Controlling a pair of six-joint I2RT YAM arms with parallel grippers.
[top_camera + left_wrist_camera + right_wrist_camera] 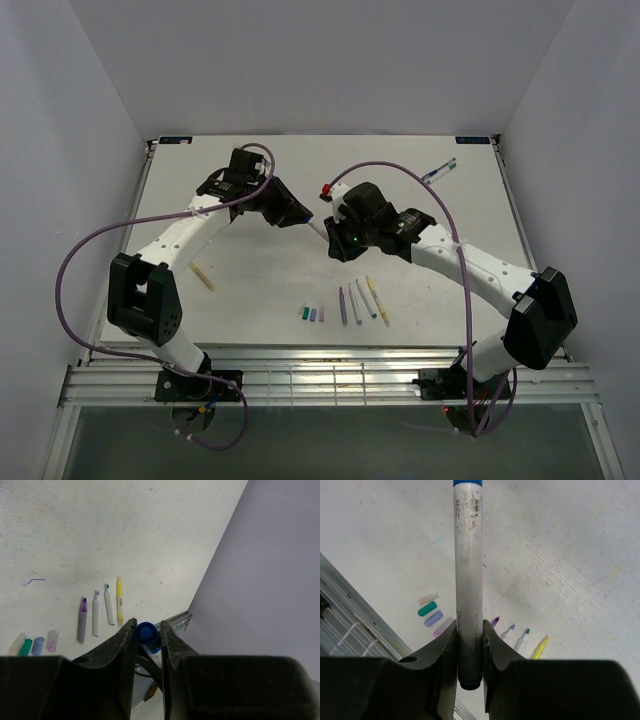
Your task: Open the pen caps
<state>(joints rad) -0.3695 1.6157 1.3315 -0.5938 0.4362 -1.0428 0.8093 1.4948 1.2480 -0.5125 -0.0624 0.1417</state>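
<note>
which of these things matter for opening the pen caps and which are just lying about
Job: held pen, its blue cap, four uncapped pens, four loose caps, yellow pen at left, far pens.
Lying about: purple cables, ink scribble, metal rail.

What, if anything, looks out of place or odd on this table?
Mostly tidy: uncapped pens and caps lie in a neat row. A yellowish pen lies alone to the left, and stray pens sit askew by the far right edge. A purple scribble marks the table.
</note>
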